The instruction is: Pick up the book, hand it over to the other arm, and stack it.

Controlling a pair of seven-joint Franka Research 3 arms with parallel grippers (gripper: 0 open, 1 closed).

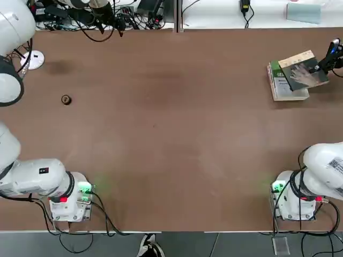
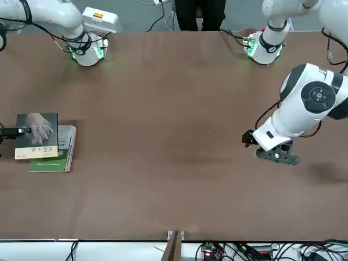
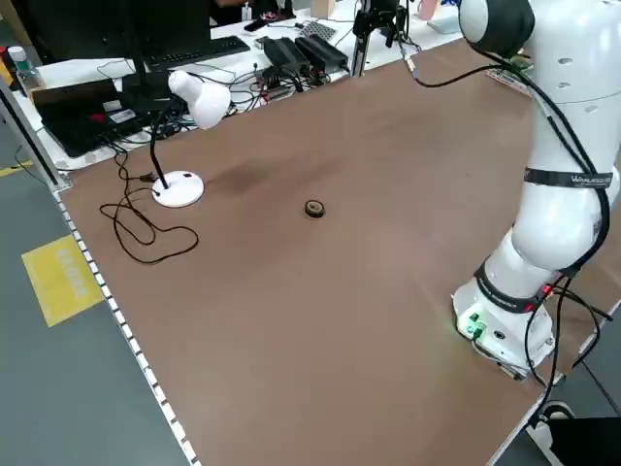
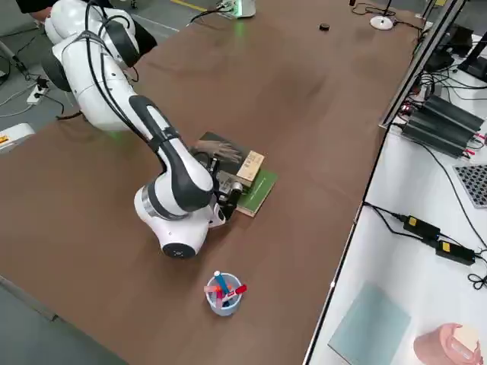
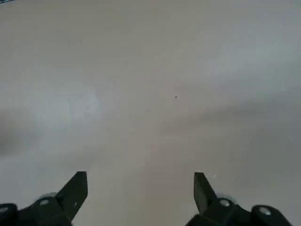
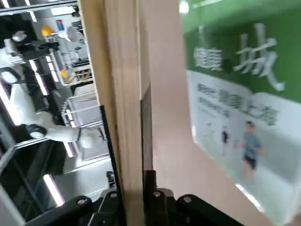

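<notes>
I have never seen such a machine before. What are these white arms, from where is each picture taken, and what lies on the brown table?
These are two robot arms bolted side by side to a brown table. One picture looks down from overhead, one faces the robot from across the table, two look from its sides, and two come from cameras on the wrists. The right hand is shut on the edge of the book, a thin dark paperback with a pale hand picture, holding it over a thicker green-and-white book. The left hand is open above bare table. Also on the table: a white desk lamp, a small round object and a cup of pens.
</notes>
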